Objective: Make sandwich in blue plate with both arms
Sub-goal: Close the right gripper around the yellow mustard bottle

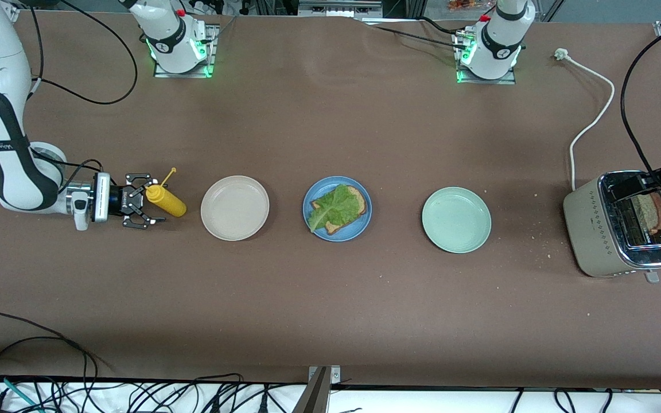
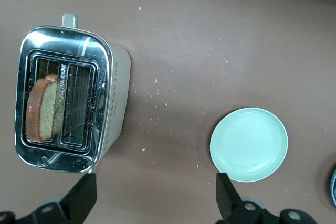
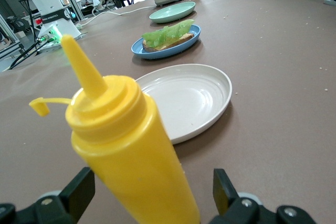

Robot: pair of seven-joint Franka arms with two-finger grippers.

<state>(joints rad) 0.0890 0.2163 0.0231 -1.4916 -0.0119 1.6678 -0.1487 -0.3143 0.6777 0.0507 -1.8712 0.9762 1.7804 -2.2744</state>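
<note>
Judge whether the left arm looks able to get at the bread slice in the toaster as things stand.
Probably yes. The left gripper hangs open over the toaster, and the bread slice stands upright in a slot with its top edge exposed. Nothing covers it; only the narrow slot may limit finger room.

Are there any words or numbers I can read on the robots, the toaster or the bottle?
Right arm: a small band of letters, too blurred to read.
Toaster: no readable writing.
Yellow bottle: no label.
Plates: no writing.
</note>
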